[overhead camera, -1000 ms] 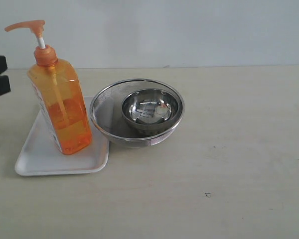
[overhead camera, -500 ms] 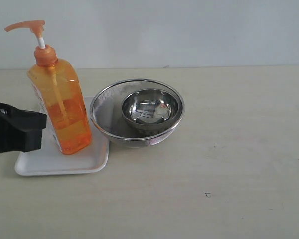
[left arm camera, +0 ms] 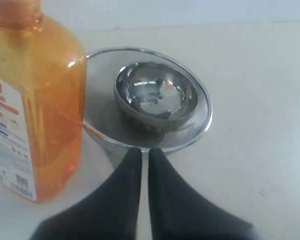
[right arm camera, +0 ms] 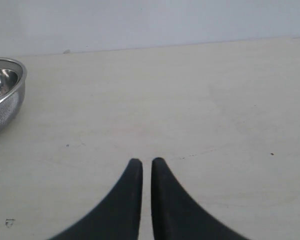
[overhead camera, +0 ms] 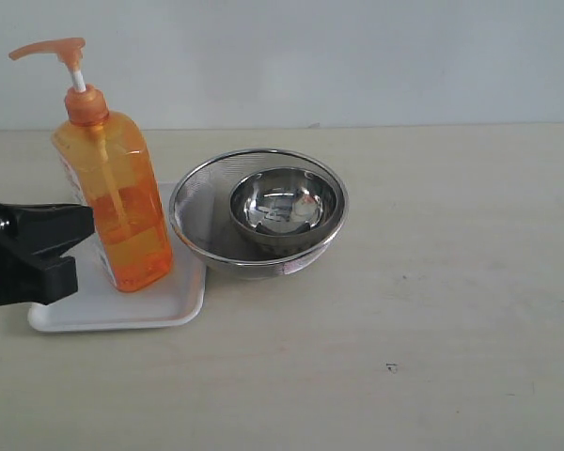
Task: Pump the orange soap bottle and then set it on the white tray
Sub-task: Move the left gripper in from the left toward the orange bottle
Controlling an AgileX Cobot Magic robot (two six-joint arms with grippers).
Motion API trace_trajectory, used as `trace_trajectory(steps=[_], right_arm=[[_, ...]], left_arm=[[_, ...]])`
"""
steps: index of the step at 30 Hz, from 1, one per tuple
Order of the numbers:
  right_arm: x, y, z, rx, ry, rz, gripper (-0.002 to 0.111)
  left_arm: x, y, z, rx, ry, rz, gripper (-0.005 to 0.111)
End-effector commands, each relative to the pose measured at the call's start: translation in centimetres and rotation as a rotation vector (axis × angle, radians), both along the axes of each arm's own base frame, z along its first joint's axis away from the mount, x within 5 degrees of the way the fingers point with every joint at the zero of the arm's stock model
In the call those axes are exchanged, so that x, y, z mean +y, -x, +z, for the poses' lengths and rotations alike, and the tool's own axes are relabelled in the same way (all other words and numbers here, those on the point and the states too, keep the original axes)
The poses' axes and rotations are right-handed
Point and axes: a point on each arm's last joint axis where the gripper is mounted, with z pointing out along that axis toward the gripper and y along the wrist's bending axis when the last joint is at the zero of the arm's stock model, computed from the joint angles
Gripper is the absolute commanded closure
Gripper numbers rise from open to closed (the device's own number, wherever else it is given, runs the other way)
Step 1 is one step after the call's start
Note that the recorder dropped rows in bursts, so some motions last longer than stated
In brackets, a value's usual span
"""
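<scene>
My left fingers (left arm camera: 122, 185) are pressed together with only a thin slit between them, and nothing is caught in it. The orange soap bottle (overhead camera: 117, 202) is outside them. In the left wrist view it stands off to one side of the tips with a clear gap, its white-and-red label (left arm camera: 5, 140) facing the camera, while the tips point at the near rim of the mesh strainer (left arm camera: 195, 135).

In the exterior view the same fingers (overhead camera: 38, 225) come in from the left edge, high above the table and in front of the left part of the white tray (overhead camera: 122, 305), and their ends sit just beside the bottle's lower left side. From that angle they look almost against it, but the wrist view shows them apart.

The bottle stands upright on the tray, toward its right half, with the orange pump head (overhead camera: 52, 49) raised on its white stem (overhead camera: 76, 80) and the spout turned left. The strainer (overhead camera: 202, 202) sits just to the right of the tray — touching or nearly touching its edge — and holds a small steel bowl (overhead camera: 284, 207).

My right fingers (right arm camera: 125, 195) are also clenched on nothing. They hang over bare tabletop (right arm camera: 230, 110), well away from the bottle, and only the strainer's edge (right arm camera: 10, 95) shows in that view.
</scene>
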Motion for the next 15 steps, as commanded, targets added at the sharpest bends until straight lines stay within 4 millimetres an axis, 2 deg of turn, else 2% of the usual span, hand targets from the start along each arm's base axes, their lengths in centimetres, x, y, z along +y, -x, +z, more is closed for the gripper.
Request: trace_trajectory(steps=[1,6,12,15], right_arm=[[-0.03,0.02,0.10,-0.013,0.007,-0.002,0.104],[-0.03,0.02,0.10,-0.013,0.007,-0.002,0.104],[-0.03,0.02,0.10,-0.013,0.007,-0.002,0.104],[-0.03,0.02,0.10,-0.013,0.009,-0.001,0.104]], left_arm=[[0.71,0.56,-1.14,-0.125,0.071,0.043,0.102],[0.79,0.62,-1.25,-0.155,0.039,0.033,0.102],[0.83,0.27,-0.49,-0.252,0.083,0.056,0.102],[0.86,0.02,-1.17,-0.254,0.087,0.075,0.102]])
